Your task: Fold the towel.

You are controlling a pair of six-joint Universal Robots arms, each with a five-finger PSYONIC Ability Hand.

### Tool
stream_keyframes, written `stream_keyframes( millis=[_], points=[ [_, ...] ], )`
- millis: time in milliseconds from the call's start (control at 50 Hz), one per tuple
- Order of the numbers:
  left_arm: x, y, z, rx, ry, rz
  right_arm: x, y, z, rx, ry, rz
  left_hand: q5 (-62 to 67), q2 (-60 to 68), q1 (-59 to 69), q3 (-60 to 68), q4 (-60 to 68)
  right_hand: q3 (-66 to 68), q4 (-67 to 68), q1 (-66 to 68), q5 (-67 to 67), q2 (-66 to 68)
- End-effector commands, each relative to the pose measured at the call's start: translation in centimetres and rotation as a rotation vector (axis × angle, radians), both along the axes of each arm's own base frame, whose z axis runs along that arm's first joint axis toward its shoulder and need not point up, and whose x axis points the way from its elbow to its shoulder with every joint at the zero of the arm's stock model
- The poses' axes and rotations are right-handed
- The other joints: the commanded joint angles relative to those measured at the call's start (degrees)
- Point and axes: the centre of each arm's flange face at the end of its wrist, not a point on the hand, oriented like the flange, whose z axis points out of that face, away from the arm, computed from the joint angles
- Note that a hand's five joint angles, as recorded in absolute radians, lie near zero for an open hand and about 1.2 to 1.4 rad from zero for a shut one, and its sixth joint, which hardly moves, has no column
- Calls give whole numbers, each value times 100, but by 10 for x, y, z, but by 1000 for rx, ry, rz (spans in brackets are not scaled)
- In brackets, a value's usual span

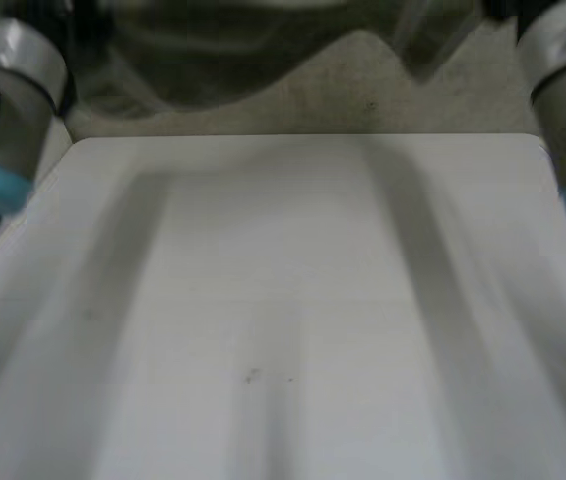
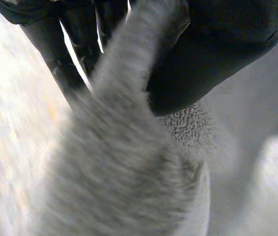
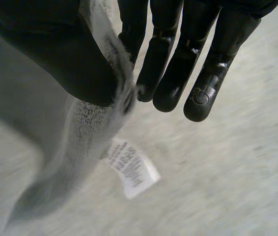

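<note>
Soft, diffuse light lies evenly on the white counter (image 1: 293, 260); the floor (image 1: 363, 90) beyond the counter's far edge is dimmer. Above the counter, the grey towel (image 2: 124, 172) darkens under the black left robot hand (image 2: 212, 54).

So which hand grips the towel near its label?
The right hand: the white label hangs from the towel just past its thumb. The left hand pinches plain cloth.
</note>
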Motion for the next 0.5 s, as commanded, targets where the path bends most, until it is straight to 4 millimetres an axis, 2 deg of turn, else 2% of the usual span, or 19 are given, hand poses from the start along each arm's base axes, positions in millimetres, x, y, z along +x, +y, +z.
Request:
stream_keyframes(
  millis=[20, 40, 60, 80, 100, 140, 160, 180, 200, 240, 260, 300, 360, 400, 420, 460, 500],
  points=[
    [-1, 20, -125, 351, -149, -87, -5, 12, -106, 345, 144, 13, 1073, 1020, 1184, 1028, 1017, 1197, 1159, 2424, 1328, 1236],
    [-1, 20, -125, 351, -149, -87, -8, 16, -128, 423, 175, 13, 1073, 1020, 1184, 1028, 1017, 1197, 1159, 2424, 1328, 1236],
    [-1, 25, -150, 414, -176, -109, -8, 16, -128, 424, 175, 13, 1073, 1020, 1184, 1028, 1017, 1197, 1159, 2424, 1328, 1236],
    [-1, 28, -173, 467, -202, -122, -10, 20, -151, 503, 204, 13, 1073, 1020, 1184, 1028, 1017, 1197, 1159, 2424, 1328, 1236],
    [-1, 28, -173, 468, -202, -122, -10, 20, -151, 504, 204, 13, 1073, 1020, 1184, 1028, 1017, 1197, 1159, 2424, 1328, 1236],
    [3, 37, -206, 551, -261, -130, -16, 26, -197, 662, 257, 13, 1073, 1020, 1184, 1028, 1017, 1197, 1159, 2424, 1328, 1236],
    [3, 37, -207, 552, -262, -130, -16, 26, -197, 662, 257, 13, 1073, 1020, 1184, 1028, 1017, 1197, 1159, 2424, 1328, 1236],
    [6, 43, -220, 584, -300, -128, -19, 31, -212, 719, 276, 12, 1042, 989, 1153, 997, 986, 1197, 1159, 2424, 1328, 1236],
    [6, 43, -221, 585, -301, -128, -22, 35, -221, 760, 288, 10, 1042, 988, 1153, 997, 986, 1197, 1159, 2424, 1328, 1236],
    [16, 50, -239, 619, -389, -114, -27, 36, -226, 790, 292, 2, 522, 469, 633, 477, 466, 1197, 1159, 2424, 1328, 1236],
    [16, 50, -239, 619, -390, -114, -27, 37, -226, 790, 292, 2, 520, 467, 631, 475, 464, 1197, 1159, 2424, 1328, 1236],
    [29, 52, -246, 634, -467, -85, -37, 38, -232, 825, 293, -19, 203, 150, 314, 158, 147, 1197, 1159, 2424, 1328, 1236],
    [33, 54, -245, 629, -497, -78, -42, 42, -236, 848, 293, -30, -287, -340, -176, -332, -343, 1197, 1159, 2424, 1328, 1236],
    [38, 61, -237, 606, -537, -69, -45, 43, -237, 856, 291, -34, -2027, -2080, -1916, -2072, -2083, 1197, 1159, 2424, 1328, 1236],
    [38, 61, -236, 606, -537, -68, -45, 43, -237, 856, 291, -34, -2036, -2090, -1925, -2082, -2093, 1197, 1159, 2424, 1328, 1236],
    [40, 67, -228, 587, -549, -66, -52, 46, -230, 853, 269, -32, -3744, -3798, -3633, -3790, -3801, 1197, 1159, 2424, 1328, 1236],
    [40, 70, -223, 579, -545, -64, -54, 49, -225, 850, 247, -21, -4219, -4272, -4108, -4264, -4275, 1197, 1159, 2424, 1328, 1236]
  ],
)
